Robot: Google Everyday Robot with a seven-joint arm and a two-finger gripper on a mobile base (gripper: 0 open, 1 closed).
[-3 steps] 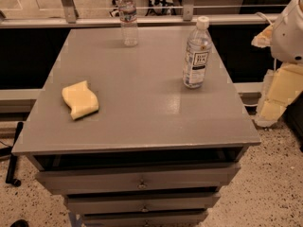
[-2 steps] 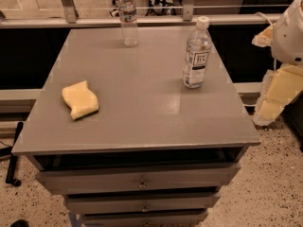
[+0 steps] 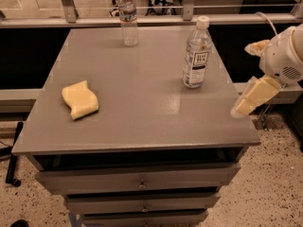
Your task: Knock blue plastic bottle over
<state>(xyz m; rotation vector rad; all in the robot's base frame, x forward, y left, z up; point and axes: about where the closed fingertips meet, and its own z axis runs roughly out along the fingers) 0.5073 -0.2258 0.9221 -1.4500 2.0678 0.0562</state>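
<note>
The blue plastic bottle [image 3: 196, 53] stands upright on the right side of the grey table [image 3: 142, 108], with a white cap and a large white label with dark print. My gripper [image 3: 241, 79] hangs off the table's right edge, to the right of the bottle and a little nearer the front. Its two cream fingers are spread apart, one upper [image 3: 257, 47] and one lower [image 3: 253, 97], with nothing between them. It does not touch the bottle.
A slimmer clear ribbed bottle [image 3: 128, 18] stands at the table's back edge. A yellow sponge [image 3: 79, 100] lies on the left. Drawers [image 3: 139, 183] sit under the tabletop. A metal rail [image 3: 151, 19] runs behind the table.
My gripper has moved a little to the left, closer to the table's right edge. The blue bottle, the slim bottle and the sponge have not moved.
</note>
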